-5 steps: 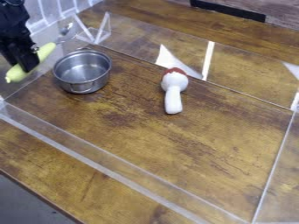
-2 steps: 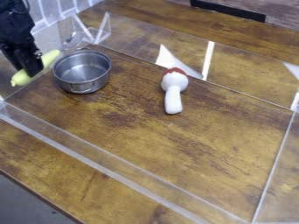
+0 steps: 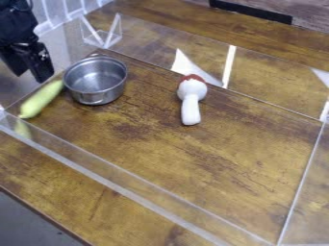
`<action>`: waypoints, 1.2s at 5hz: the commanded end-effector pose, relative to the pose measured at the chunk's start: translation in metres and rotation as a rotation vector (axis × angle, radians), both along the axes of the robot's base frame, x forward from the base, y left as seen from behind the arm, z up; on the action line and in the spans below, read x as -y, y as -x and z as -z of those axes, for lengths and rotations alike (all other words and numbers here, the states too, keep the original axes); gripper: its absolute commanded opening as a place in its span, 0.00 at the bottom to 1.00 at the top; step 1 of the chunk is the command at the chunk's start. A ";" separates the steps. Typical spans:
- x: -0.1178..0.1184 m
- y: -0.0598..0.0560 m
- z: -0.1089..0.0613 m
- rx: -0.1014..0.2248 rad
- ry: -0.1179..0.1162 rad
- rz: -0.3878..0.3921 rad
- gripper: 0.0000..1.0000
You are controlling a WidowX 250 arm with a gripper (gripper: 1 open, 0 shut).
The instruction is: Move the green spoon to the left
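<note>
Yellow-green in colour, the green spoon (image 3: 40, 98) lies on the wooden tabletop (image 3: 193, 163) at the far left, just beside the steel pot (image 3: 94, 79) and close to the clear acrylic wall (image 3: 77, 154). The gripper (image 3: 29, 60) stands above the spoon's upper end with jaws spread and nothing between them; the spoon appears released. Risk: a fingertip may clip the handle if the arm lifts off at an angle, rolling the spoon toward the pot or the wall. The thick rounded handle is likely to roll easily. The spoon's metal bowl cannot be made out, and contact between fingers and handle cannot be confirmed. A white toy mushroom with a red cap (image 3: 190, 100) lies well apart.
</note>
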State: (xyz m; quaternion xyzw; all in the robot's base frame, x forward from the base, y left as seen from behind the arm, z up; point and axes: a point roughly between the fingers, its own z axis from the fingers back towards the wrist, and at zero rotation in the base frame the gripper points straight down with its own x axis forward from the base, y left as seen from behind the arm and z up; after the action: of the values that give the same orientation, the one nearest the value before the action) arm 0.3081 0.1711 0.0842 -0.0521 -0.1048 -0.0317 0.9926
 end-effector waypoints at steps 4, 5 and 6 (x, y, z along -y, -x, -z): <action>0.040 -0.029 -0.019 0.041 -0.008 0.073 1.00; 0.046 -0.034 -0.017 0.037 -0.008 0.082 1.00; 0.051 -0.039 -0.015 0.033 -0.007 0.089 1.00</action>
State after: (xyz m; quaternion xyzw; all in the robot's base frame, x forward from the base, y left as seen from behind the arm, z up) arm 0.3378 0.1230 0.0795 -0.0664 -0.0908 -0.0650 0.9915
